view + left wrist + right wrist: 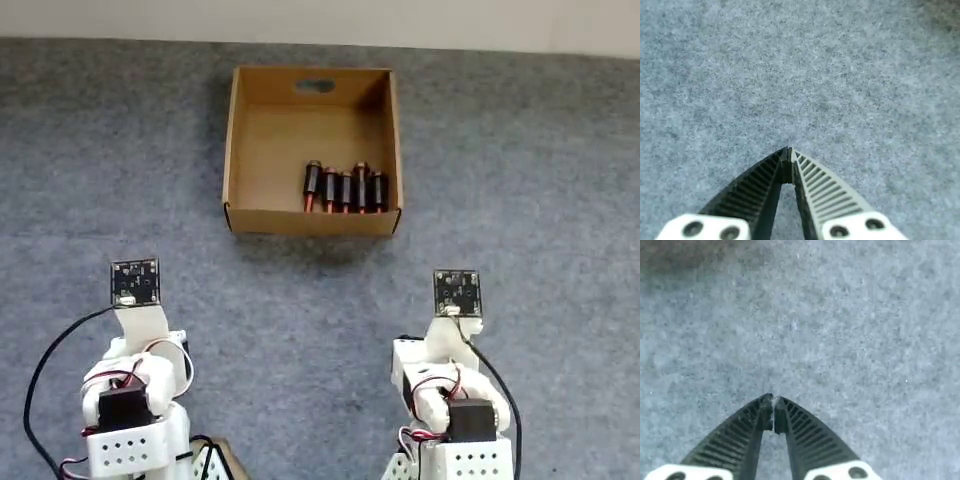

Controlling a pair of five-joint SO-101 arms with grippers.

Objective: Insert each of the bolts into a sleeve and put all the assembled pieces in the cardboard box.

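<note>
Grey carpet (540, 150) everywhere, so starting with the high view: cardboard box (270, 140) upper centre of the frame, open top, with five assembled pieces (346, 190) lined up side by side in its lower right corner, right up against the near wall. Long axes running up-and-down the frame, more or less parallel, leftmost one maybe tipped a touch. Reddish bolt ends pointing at the lower edge of the frame, dark sleeves covering most of the rest. Down at the bottom, lower-left arm (135, 390) and lower-right arm (450, 400) folded up, well apart from the box. Feels like the tail end of the job.

Left wrist view: left gripper (789, 159) over the carpet, jaws together at the tips, nothing pinched.

Right wrist view: same deal, right gripper (772, 405), jaws closed tip to tip on nothing, carpet underneath.

Worry list, purely guessing: bump that near wall with an arm swinging forward and probably get the row rolling or skewing, being round and only resting loose. Tilt or shove the box and maybe get a bolt sliding back out of its sleeve along that long axis, toward whichever end dips. Also a crowded corner, so dropping anything more in there risks landing crosswise on top of the row.
</note>
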